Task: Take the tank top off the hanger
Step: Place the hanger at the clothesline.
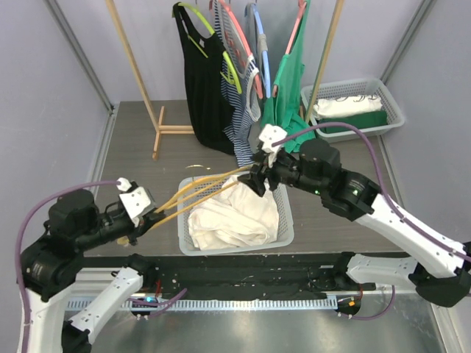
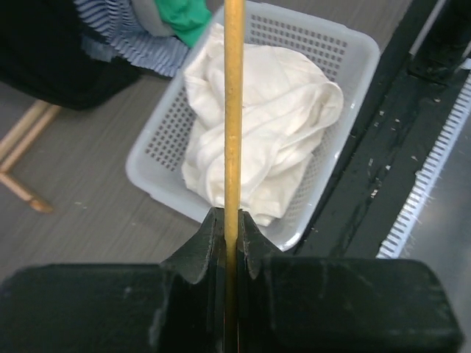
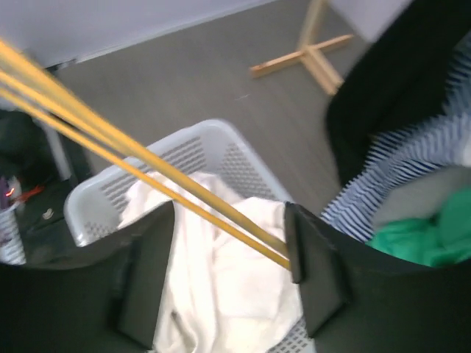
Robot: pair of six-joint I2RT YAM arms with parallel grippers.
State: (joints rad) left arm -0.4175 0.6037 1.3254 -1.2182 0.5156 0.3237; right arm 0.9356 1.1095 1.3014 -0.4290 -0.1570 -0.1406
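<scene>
L gripper point(image 1: 151, 209) is clamped narrow on the yellow hanger point(image 1: 199, 190); in the L wrist view the wire runs straight up from between the shut jaws, so I've got a firm pinch at its near-left end. From there the hanger spans rightward and a bit farther away, over the white mesh basket point(image 2: 158, 136) in the middle of the table. The white tank top point(image 1: 232, 217) lies bunched inside that basket, below the hanger and apart from it as far as I can see. No fabric shows draped on the wires in any view. So I read the removal itself as basically done, and the step in hand is clearing away. R gripper point(image 1: 259, 176) sits at the hanger's far-right end w/ jaws wide. In the R wrist view the yellow wires pass through the gap and end right by the inner face of one of its fingers point(image 3: 316, 279). Can't tell if they touch, but nothing is pinched there. Next move, IMO: back R arm off w/o snagging the wires, then have L carry the hanger off to the side and check no strap is caught underneath.
</scene>
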